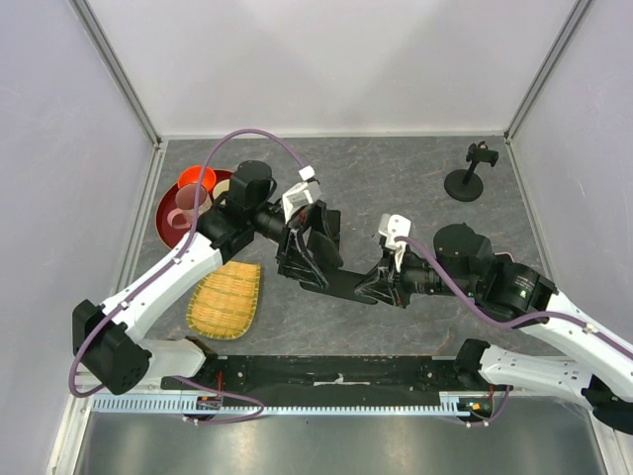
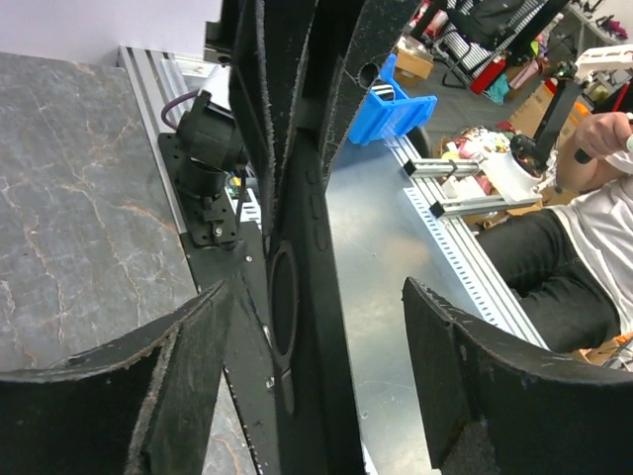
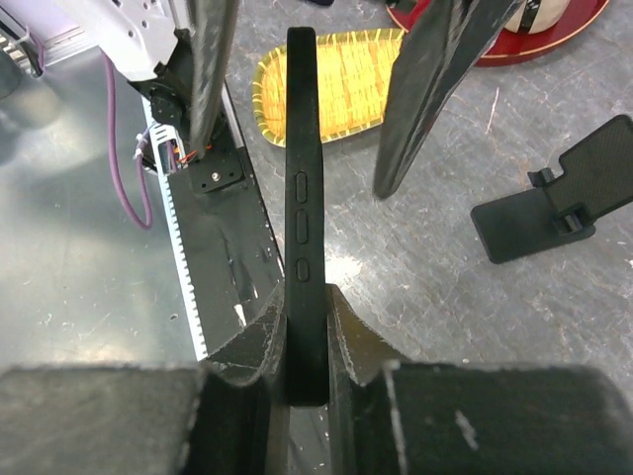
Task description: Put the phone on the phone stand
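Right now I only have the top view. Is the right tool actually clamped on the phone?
Observer: Yes. The right wrist view shows the right tool shut on one end of the phone, seen edge-on.
Operator: Left tool?
Observer: Open. In the left wrist view the left tool straddles the phone's other end. Its fingers are spread on either side, and the right wrist view shows gaps on both sides.
Operator: Anything under there I can't see?
Observer: A folding black stand sits on the table beside the phone, apart from it.
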Available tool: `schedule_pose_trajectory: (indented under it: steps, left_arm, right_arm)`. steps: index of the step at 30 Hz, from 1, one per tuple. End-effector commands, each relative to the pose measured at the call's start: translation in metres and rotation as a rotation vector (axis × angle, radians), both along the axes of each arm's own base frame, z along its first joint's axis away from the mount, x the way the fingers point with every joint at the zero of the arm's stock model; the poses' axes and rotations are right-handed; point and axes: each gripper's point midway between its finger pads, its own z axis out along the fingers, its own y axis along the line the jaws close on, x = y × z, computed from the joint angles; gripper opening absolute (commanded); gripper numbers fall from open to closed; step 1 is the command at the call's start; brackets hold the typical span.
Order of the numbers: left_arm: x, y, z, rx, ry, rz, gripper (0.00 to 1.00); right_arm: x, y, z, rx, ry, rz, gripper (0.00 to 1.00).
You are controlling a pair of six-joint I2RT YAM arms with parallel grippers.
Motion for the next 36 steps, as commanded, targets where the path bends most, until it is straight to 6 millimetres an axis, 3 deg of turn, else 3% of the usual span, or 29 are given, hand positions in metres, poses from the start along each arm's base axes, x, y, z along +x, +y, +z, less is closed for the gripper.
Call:
schedule_pose_trajectory:
  steps: [1, 9, 14, 19, 21, 22, 23, 24, 25, 27, 28, 31, 36]
  left_arm:
    - [-0.009, -0.006, 0.009, -0.036, -0.146, -0.008, 0.72]
    - [-0.008, -0.009, 0.008, -0.02, -0.185, 0.024, 0.44]
    - [-0.006, -0.012, 0.003, 0.004, -0.185, 0.033, 0.43]
    - [-0.005, -0.012, 0.002, 0.001, -0.211, 0.042, 0.2]
    - [-0.003, -0.013, 0.004, -0.001, -0.235, 0.06, 0.03]
    - [0.005, -0.015, 0.003, 0.006, -0.264, 0.107, 0.02]
    - [0.008, -0.015, 0.005, 0.003, -0.285, 0.141, 0.02]
    - [0.018, -0.017, 0.004, 0.026, -0.283, 0.208, 0.02]
    - [0.022, -0.017, 0.002, 0.032, -0.287, 0.243, 0.02]
    - [0.04, -0.018, 0.01, 0.025, -0.315, 0.364, 0.02]
    - [0.044, -0.018, 0.008, 0.029, -0.316, 0.4, 0.02]
    - [0.059, -0.016, 0.016, 0.007, -0.34, 0.513, 0.02]
    - [0.098, -0.007, 0.026, -0.002, -0.354, 0.779, 0.02]
  right_arm:
    - [0.009, 0.005, 0.047, 0.087, -0.103, -0.01, 0.0]
    - [0.011, 0.002, 0.063, 0.115, -0.127, -0.027, 0.0]
    - [0.011, 0.006, 0.062, 0.104, -0.123, -0.01, 0.0]
    - [0.012, 0.008, 0.074, 0.122, -0.127, -0.017, 0.0]
    - [0.014, 0.008, 0.079, 0.14, -0.13, -0.031, 0.0]
    - [0.018, 0.006, 0.079, 0.144, -0.126, -0.062, 0.02]
    - [0.021, 0.006, 0.08, 0.151, -0.124, -0.083, 0.26]
    - [0.025, 0.006, 0.076, 0.15, -0.117, -0.109, 0.36]
    - [0.032, 0.005, 0.074, 0.158, -0.093, -0.16, 0.52]
    - [0.046, 0.003, 0.071, 0.194, -0.062, -0.264, 0.66]
    - [0.052, 0.001, 0.069, 0.212, -0.043, -0.316, 0.79]
    - [0.067, -0.01, 0.065, 0.289, 0.009, -0.47, 0.98]
    - [0.092, -0.045, 0.065, 0.533, 0.091, -0.757, 0.98]
